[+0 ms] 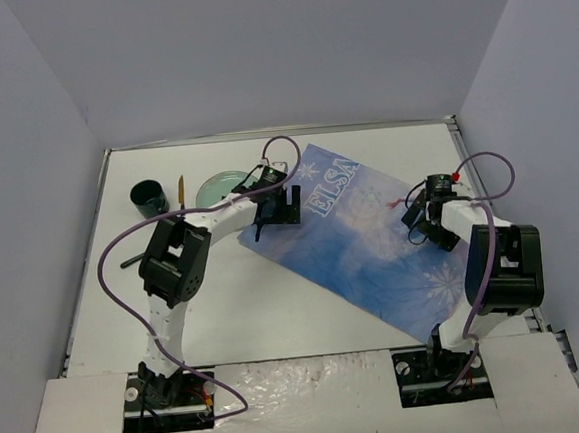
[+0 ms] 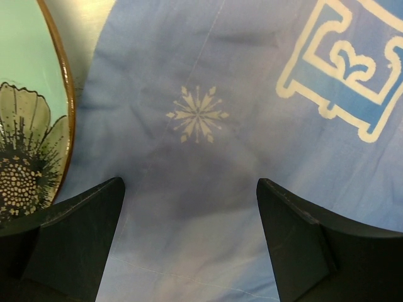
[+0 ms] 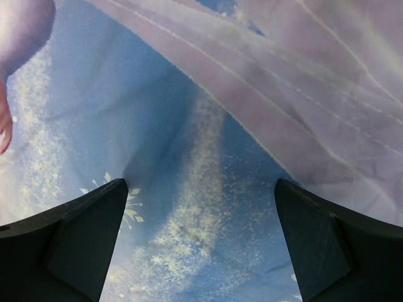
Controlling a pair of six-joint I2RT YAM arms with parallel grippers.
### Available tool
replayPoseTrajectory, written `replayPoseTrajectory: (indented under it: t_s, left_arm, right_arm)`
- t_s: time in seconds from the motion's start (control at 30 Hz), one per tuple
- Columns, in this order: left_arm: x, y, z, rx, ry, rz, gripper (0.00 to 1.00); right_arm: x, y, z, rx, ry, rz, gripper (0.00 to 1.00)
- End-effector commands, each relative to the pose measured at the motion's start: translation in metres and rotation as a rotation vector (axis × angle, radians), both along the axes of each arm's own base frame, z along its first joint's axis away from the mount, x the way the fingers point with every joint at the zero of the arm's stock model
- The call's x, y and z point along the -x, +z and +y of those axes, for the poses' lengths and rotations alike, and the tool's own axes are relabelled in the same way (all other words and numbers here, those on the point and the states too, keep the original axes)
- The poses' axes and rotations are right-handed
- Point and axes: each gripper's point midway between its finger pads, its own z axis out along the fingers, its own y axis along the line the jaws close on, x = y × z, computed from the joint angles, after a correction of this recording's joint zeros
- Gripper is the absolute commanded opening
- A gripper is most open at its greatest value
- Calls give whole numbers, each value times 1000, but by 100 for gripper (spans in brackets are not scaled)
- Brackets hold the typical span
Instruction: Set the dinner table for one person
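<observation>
The dinner table [image 1: 225, 292] is a large white tabletop. A blue Elsa-print placemat [image 1: 371, 235] lies slanted across its middle and right. My left gripper [image 1: 274, 214] is open and hovers over the placemat's left corner, next to a green flower plate [image 1: 222, 189]. The left wrist view shows blue cloth [image 2: 208, 113] between the spread fingers of the left gripper [image 2: 189, 189] and the plate's rim [image 2: 25, 94] at the left. My right gripper [image 1: 420, 221] is open over the placemat's right edge. The right wrist view shows that gripper [image 3: 201, 189] with only cloth [image 3: 189, 157] below.
A dark cup [image 1: 149, 196] stands at the back left. A wooden-handled utensil [image 1: 180, 192] lies between cup and plate. A dark utensil [image 1: 137, 259] lies near the left arm. Grey walls enclose the table on three sides.
</observation>
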Motion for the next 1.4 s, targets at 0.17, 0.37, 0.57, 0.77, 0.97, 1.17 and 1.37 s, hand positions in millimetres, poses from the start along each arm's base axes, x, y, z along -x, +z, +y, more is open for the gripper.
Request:
replayPoseTrajectory:
  t_s: [0.17, 0.37, 0.57, 0.77, 0.97, 1.17, 1.37]
  left_arm:
    - [-2, 38, -2, -4, -28, -7, 90]
    - [-5, 145, -17, 142, -52, -156, 97]
    - [2, 188, 14, 278, 36, -193, 97]
    - [4, 174, 76, 431, 194, -150, 97]
    - [15, 161, 141, 555, 460, -230, 97]
    - [13, 131, 181, 541, 593, -283, 97]
    - [-1, 86, 205, 618, 672, -243, 94]
  right_arm:
    - [-47, 120, 5, -20, 30, -334, 100]
    - [-55, 213, 15, 4, 147, -563, 100]
    - [-35, 264, 31, 19, 257, -750, 100]
    - [-28, 282, 63, 11, 401, -834, 100]
    - [-25, 290, 122, -23, 615, -850, 100]
    - [-6, 298, 153, -78, 719, -926, 100]
    - [15, 303, 175, -143, 817, -983, 100]
